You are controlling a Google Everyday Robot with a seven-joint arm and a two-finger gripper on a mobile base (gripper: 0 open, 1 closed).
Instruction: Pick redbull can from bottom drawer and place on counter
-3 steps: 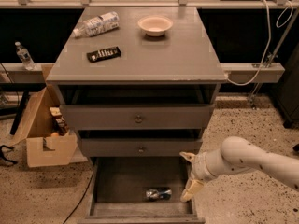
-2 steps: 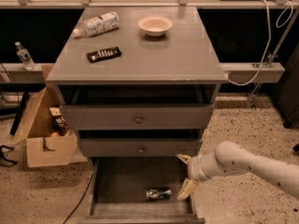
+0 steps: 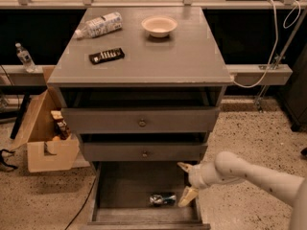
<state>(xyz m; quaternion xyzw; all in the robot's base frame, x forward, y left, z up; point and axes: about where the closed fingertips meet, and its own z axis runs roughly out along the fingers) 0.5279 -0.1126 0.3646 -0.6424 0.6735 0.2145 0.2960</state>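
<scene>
The redbull can (image 3: pixel 162 199) lies on its side on the floor of the open bottom drawer (image 3: pixel 124 188), near its front right. My gripper (image 3: pixel 186 181) hangs over the drawer's right side, just right of and above the can, not touching it. Its two cream fingers (image 3: pixel 188 196) are spread apart and hold nothing. The white arm reaches in from the lower right. The counter (image 3: pixel 144 51) is the grey top of the cabinet, above two shallower drawers with round knobs.
On the counter lie a clear plastic bottle (image 3: pixel 100 25), a black candy bar (image 3: pixel 106 55) and a cream bowl (image 3: pixel 159 26). An open cardboard box (image 3: pixel 45 133) stands on the floor to the left of the cabinet. Speckled floor lies to the right.
My gripper and arm have shifted slightly left, further over the drawer and closer to the can. The can has not moved.
</scene>
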